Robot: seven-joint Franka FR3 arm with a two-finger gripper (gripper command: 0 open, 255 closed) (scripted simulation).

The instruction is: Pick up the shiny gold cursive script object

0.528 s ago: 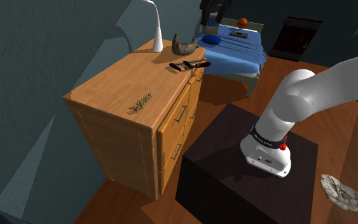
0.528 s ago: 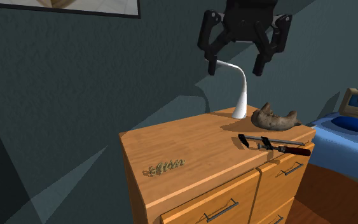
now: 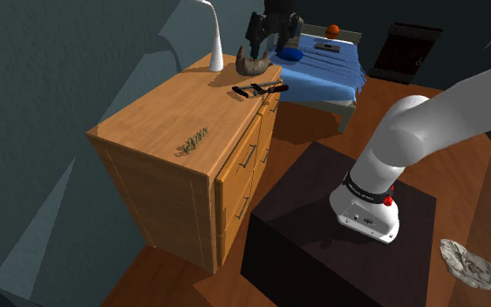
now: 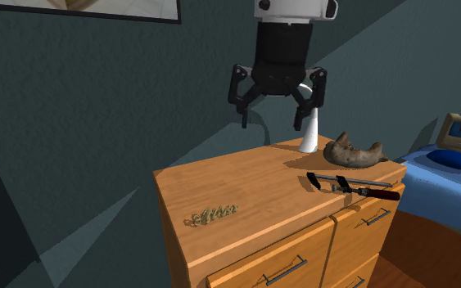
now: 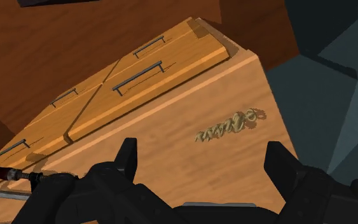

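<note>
By the second exterior view, the shiny gold cursive script object [image 4: 210, 215] lies flat near the front left corner of the light wooden dresser [image 4: 245, 182]. Well apart, the black gripper [image 4: 271, 121] hangs above the top beside a white bent-neck lamp [image 4: 309, 137], fingers spread wide and empty. The dresser's drawers [image 4: 279, 266] are closed.

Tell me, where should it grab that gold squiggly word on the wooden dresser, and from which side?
Across its narrow middle, straight down from above. The gold cursive script piece lies flat on the wooden dresser top, long and thin, so the open black tool should probably straddle its short width.
</note>
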